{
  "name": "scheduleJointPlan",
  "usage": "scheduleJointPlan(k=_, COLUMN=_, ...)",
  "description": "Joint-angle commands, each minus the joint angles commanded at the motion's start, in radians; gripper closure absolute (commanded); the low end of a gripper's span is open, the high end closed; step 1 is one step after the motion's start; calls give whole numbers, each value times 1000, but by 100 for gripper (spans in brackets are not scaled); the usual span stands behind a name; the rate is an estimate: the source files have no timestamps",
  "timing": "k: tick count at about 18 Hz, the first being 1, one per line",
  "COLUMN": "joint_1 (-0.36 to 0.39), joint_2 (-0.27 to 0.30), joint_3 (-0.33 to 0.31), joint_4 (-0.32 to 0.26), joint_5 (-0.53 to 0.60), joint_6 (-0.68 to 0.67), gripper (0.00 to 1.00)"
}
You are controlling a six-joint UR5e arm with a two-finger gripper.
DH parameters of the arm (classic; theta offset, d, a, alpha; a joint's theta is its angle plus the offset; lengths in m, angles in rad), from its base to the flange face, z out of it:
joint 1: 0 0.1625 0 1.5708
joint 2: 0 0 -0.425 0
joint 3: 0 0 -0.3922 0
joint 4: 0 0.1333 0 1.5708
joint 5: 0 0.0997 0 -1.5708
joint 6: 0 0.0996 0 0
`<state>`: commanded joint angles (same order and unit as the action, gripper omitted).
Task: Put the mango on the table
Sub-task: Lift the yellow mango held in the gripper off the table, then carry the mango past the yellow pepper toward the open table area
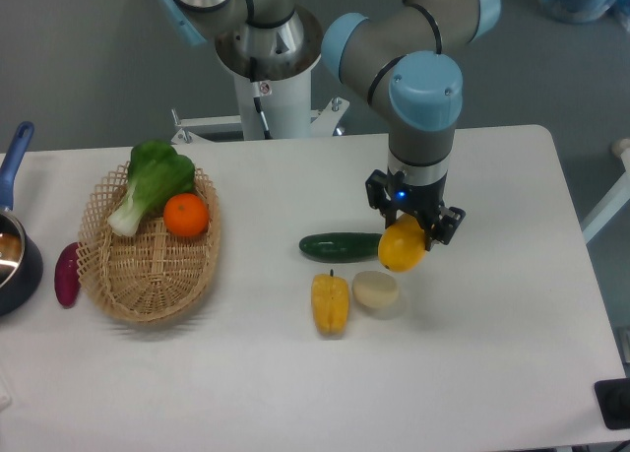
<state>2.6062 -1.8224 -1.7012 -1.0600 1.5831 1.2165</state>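
Note:
The mango [401,248] is a smooth yellow-orange oval fruit held in my gripper [411,230], whose fingers are shut on its upper end. It hangs well above the white table [492,354], right of the cucumber and above the pale round object. The gripper points straight down over the table's middle right.
A dark green cucumber [340,245] lies left of the mango. A ribbed yellow-orange bell pepper [330,302] and a pale round object [375,290] lie just below. A wicker basket [148,250] holds an orange [185,216] and bok choy [150,181]. A purple vegetable [66,273] and a pot [12,255] sit far left.

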Motion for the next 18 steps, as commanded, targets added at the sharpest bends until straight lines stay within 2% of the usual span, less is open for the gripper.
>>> scheduleJointPlan(k=5, joint_1=-2, joint_2=-2, joint_3=8, joint_4=2, joint_5=-29, joint_6=-11, gripper=78)
scheduleJointPlan(k=12, joint_1=-23, joint_2=-38, joint_3=25, joint_4=6, joint_5=-35, joint_6=-51, gripper=78)
scheduleJointPlan(k=15, joint_1=-80, joint_2=-67, joint_3=49, joint_4=11, joint_5=-34, joint_6=-150, gripper=79)
scheduleJointPlan(k=18, joint_1=-146, joint_2=-136, joint_3=109, joint_4=12, joint_5=-26, joint_6=-244, gripper=79)
